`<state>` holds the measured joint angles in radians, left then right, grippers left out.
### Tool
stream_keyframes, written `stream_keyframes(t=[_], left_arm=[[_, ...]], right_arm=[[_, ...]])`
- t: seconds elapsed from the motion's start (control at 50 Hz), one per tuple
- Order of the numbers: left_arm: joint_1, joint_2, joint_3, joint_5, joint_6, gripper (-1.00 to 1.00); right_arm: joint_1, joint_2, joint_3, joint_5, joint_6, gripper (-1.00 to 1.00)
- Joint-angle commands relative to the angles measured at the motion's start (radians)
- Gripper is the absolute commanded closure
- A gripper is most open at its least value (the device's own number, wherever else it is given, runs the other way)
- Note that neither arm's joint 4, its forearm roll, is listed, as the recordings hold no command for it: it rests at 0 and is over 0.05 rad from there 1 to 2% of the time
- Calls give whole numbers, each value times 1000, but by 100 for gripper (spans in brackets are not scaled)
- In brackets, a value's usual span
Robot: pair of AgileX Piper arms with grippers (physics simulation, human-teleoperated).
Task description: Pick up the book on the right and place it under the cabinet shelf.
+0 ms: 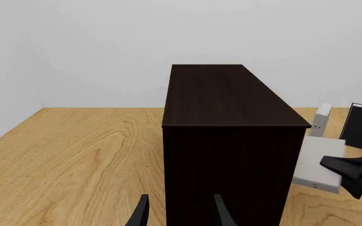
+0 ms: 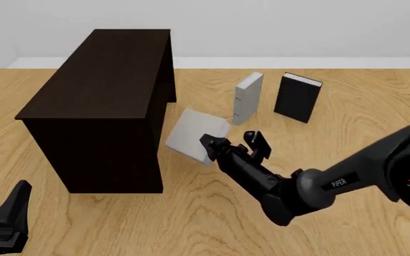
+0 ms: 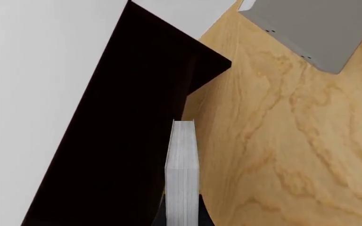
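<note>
Holding the book [image 2: 194, 136], broad, nearly square, light grey cover, white page edges: right gripper [image 2: 235, 144] clamped on one edge, book tilted and lifted off the wooden table [image 2: 212, 213], just beside the cabinet shelf [image 2: 102, 101] at its 3 o'clock in the front view. Seen edge-on in the right wrist view [image 3: 182, 174], page block running straight out between the jaws toward 12 o'clock, dark cabinet wall close alongside. Judged rigid and flat, moderately light, cover smooth and likely slippery; held by one edge, so liable to pivot or droop if the grip slackens; firmest hold judged at mid-edge near the spine, across the thickness. Cannot tell from these views how much clearance lies under the cabinet. Left gripper [image 1: 179, 212] parked at 7 o'clock of the front view, fingers parted and holding nothing, facing the cabinet's near end. Also present, standing upright well apart from the pincer: narrower light grey book [image 2: 247, 96] at 1 to 2 o'clock of the held book, black book [image 2: 298, 97] at 2 o'clock. Placement under the cabinet not yet done.
</note>
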<state>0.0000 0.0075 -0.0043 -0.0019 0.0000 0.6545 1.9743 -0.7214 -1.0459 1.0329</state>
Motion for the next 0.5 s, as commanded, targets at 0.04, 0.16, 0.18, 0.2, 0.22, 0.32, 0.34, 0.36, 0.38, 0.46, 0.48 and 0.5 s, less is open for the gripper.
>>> stream_keyframes(t=[0.04, 0.16, 0.18, 0.2, 0.22, 0.32, 0.34, 0.36, 0.38, 0.46, 0.48, 0.5], left_arm=[[0, 0, 0, 0, 0, -100], [0, 0, 0, 0, 0, -100], [0, 0, 0, 0, 0, -100], [0, 0, 0, 0, 0, -100], [0, 0, 0, 0, 0, -100], [0, 0, 0, 0, 0, -100], [0, 0, 0, 0, 0, -100], [0, 0, 0, 0, 0, -100], [0, 0, 0, 0, 0, -100], [0, 0, 0, 0, 0, -100], [0, 0, 0, 0, 0, -100], [0, 0, 0, 0, 0, -100]], right_arm=[[-8, 26, -44, -16, 29, 100], [-22, 36, -54, -16, 28, 100], [-27, 44, -60, -16, 30, 100], [-27, 45, -61, -18, 30, 100], [-27, 50, -64, -18, 32, 100], [-29, 80, -83, -26, 41, 100], [-30, 82, -88, -20, 39, 100], [-29, 85, -91, -20, 40, 100], [-29, 87, -93, -20, 41, 100], [-33, 99, -102, -18, 42, 100], [-34, 102, -104, -20, 44, 100], [-35, 105, -104, -24, 46, 100]])
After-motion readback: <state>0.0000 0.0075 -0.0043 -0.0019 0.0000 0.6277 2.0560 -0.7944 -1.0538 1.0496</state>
